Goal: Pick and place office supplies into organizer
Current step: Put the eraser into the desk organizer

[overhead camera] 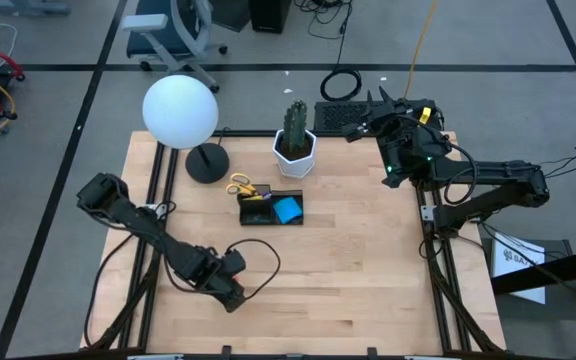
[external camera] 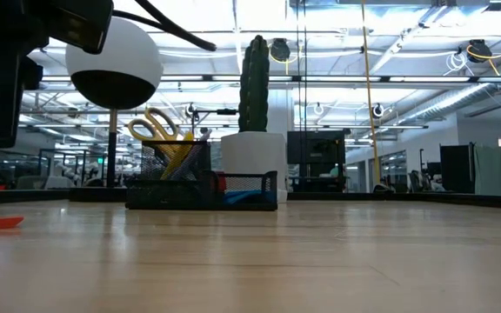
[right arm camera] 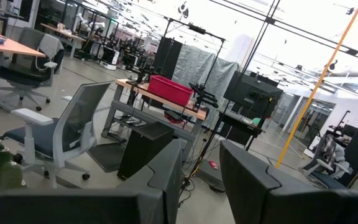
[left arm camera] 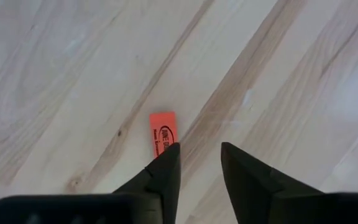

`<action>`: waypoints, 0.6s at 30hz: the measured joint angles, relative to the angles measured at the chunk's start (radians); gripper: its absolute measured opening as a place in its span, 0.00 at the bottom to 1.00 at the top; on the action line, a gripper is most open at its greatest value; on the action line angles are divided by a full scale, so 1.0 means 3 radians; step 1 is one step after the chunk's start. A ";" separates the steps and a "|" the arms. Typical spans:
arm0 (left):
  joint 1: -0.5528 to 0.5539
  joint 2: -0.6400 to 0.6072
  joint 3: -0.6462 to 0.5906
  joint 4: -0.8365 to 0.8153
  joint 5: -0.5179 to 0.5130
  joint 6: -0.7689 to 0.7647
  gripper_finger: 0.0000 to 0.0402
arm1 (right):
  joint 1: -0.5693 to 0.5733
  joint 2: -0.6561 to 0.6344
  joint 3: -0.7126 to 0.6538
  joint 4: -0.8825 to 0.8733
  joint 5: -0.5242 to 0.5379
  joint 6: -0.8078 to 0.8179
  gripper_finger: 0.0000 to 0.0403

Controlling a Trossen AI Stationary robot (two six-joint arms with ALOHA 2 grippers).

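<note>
The left pincer point(left arm camera: 197, 155) hangs low over the near-left part of the wooden tabletop point(overhead camera: 368, 270), its fingers standing a narrow gap apart with nothing between them. In the left wrist view the tiny red-orange piece point(left arm camera: 163, 132) lies flat on the wood, one end running under the tip of one finger, so whether they touch cannot be told; its printing is too small to read. The high view hides that piece under the arm.

Toward the middle, the black organizer point(overhead camera: 271, 209) holds the yellow-handled scissors point(overhead camera: 242, 187) upright and the blue sticky-note pad point(overhead camera: 288, 210). Behind it stands the cactus pot point(overhead camera: 295, 153), with a globe lamp point(overhead camera: 180, 111) to its left.

The right pincer point(right arm camera: 201, 165) waits raised at the far-right corner, fingers slightly apart and empty.
</note>
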 joint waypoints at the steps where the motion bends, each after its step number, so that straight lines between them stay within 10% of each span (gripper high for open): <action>1: 0.0011 -0.0001 0.0000 -0.0001 0.0009 -0.0012 0.31 | 0.0000 0.0000 0.0000 0.0000 0.0000 0.0000 0.25; 18: 0.0045 -0.0002 0.0001 -0.0001 0.0066 -0.0057 0.61 | 0.0000 0.0000 0.0000 0.0000 0.0000 0.0000 0.25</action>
